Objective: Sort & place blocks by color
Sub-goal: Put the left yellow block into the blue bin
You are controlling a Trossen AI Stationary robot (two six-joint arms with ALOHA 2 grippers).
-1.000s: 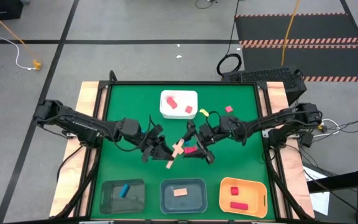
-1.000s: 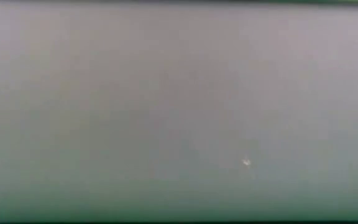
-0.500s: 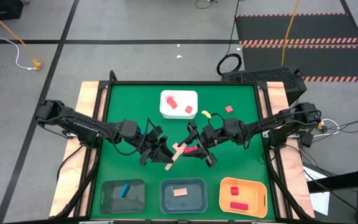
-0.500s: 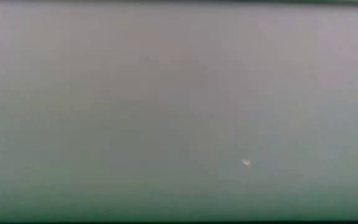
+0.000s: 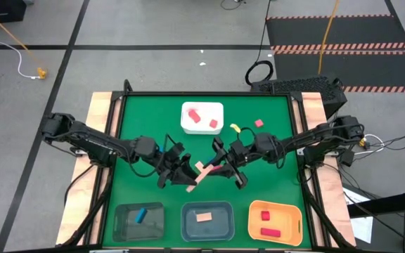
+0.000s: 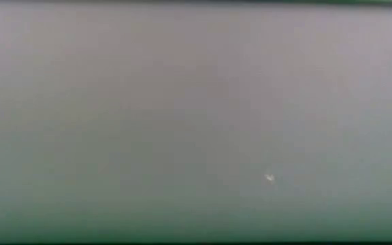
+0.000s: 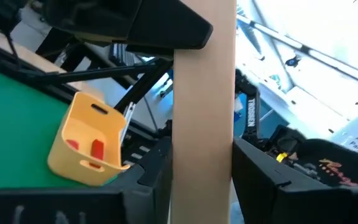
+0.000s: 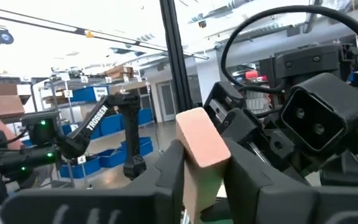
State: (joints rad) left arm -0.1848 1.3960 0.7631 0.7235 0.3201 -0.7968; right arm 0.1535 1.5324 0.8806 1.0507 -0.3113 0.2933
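A long tan wooden bar [image 5: 200, 173] hangs above the green mat at mid-table, between my two grippers. My left gripper [image 5: 186, 176] comes at it from the table's left and is shut on it. My right gripper [image 5: 216, 169] comes from the right and is shut on the bar's other end. The left wrist view shows the bar [image 7: 204, 112] running across that gripper's fingers. The right wrist view shows the bar's end [image 8: 201, 146]. A red block [image 5: 217, 170] lies on the mat beneath my right gripper. The low view shows only grey blur. My left gripper pinches the bar's two long sides [image 7: 185, 180] between its two fingers [image 7: 260, 180], coming level from the table's left. The fingers lie across the bar. The bar is lifted clear of the mat. My right gripper pinches the bar's end [image 8: 194, 171] between its two fingers [image 8: 166, 174], coming from the table's right and slanting a little upward. The tip of the bar sticks out past the fingers. The bar is clear of the mat.
Three bins stand along the near edge: a dark one [image 5: 129, 223] with a blue block, a grey one [image 5: 220, 223] with a tan block, an orange one [image 5: 287, 219] with red blocks. At the far side is a white tray [image 5: 215, 112] with red blocks. A pink block [image 5: 259, 123] lies loose.
The tan bar has turned in the air between the grippers. It ran mostly near to far and now slants more toward the table's right, with its far end at my right gripper. Both arms have stayed roughly in place.
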